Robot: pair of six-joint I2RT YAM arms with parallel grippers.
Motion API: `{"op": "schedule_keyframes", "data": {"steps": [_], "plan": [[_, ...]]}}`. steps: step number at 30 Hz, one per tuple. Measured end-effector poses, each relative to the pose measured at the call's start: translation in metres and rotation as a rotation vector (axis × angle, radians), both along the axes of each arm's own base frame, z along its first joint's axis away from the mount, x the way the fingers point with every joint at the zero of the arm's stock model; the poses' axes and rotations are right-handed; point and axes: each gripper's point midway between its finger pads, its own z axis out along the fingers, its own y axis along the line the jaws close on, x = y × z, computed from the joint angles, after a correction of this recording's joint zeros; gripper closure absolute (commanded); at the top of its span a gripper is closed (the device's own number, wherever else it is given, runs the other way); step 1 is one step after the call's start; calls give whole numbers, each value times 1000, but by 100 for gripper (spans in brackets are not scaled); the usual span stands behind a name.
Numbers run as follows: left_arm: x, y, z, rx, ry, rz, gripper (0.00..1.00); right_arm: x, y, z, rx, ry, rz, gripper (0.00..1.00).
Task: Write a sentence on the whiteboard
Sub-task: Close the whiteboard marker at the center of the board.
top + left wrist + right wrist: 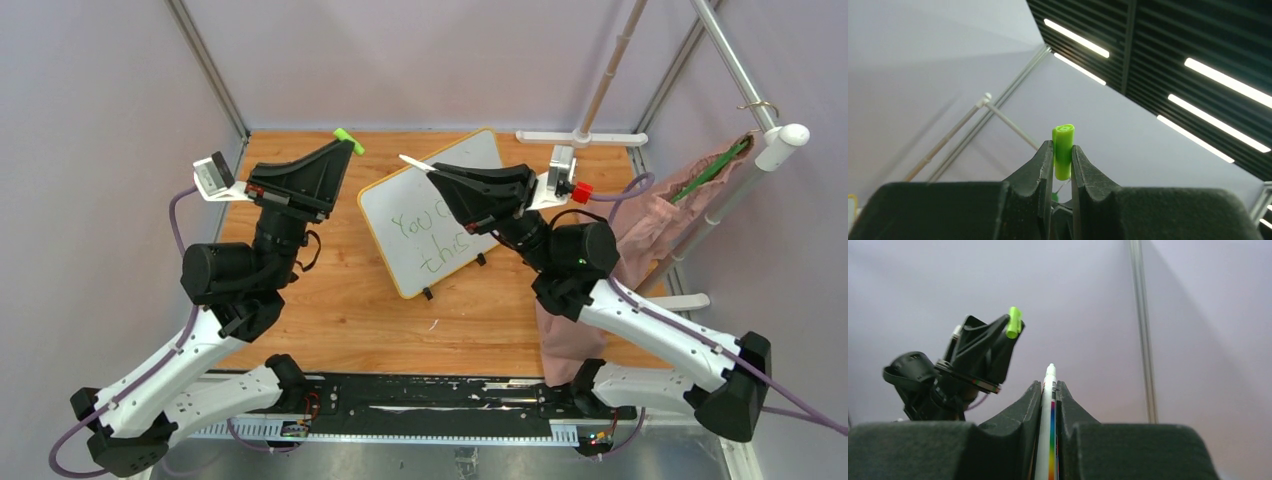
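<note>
Evidently found the whiteboard [460, 155] tilted at mid counter [330, 300], the sentence [430, 240] in green on it, part hidden behind the right jaws. Noted those clenched on the marker [1048, 405], left jaws clenched on the green cap [1063, 150], near but apart. Judged writing done, capping in hand. Needed next: cap mouth lined with tip, pressed home.

whiteboard [415, 195] on table [330, 305], left hand [343, 143] left of it, right hand [437, 172] above it, cloth [640, 230] far right

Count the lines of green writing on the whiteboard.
2. The upper line sits mid-board on the whiteboard; the lower line is beneath it. The right gripper covers the upper line's end, so more may be hidden.
</note>
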Motion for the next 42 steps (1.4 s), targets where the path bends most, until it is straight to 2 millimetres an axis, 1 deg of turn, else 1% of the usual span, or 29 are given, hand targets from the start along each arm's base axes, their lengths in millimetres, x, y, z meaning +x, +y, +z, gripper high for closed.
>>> {"op": "schedule_keyframes", "data": {"steps": [2,5,9,13,16,24,29,42], "plan": [[-5,6,9,-50,-18,-13,100,-11,11,16,35,-68,16,100],[-12,14,20,-100,-40,-27,100,-26,26,30,66,-147,37,100],[-21,24,35,-151,-68,-40,100,-38,40,38,90,-219,42,100],[-29,33,45,-200,-92,-57,100,-46,46,42,115,-264,35,100],[-32,36,48,-225,-99,-67,100,-51,47,46,142,-286,34,100],[-31,33,44,-241,-79,-98,100,-55,46,60,184,-322,25,100],[-29,29,38,-243,-59,-119,100,-55,49,63,187,-334,25,100],[-27,21,29,-240,-38,-154,100,-53,59,57,158,-335,29,100]]}}
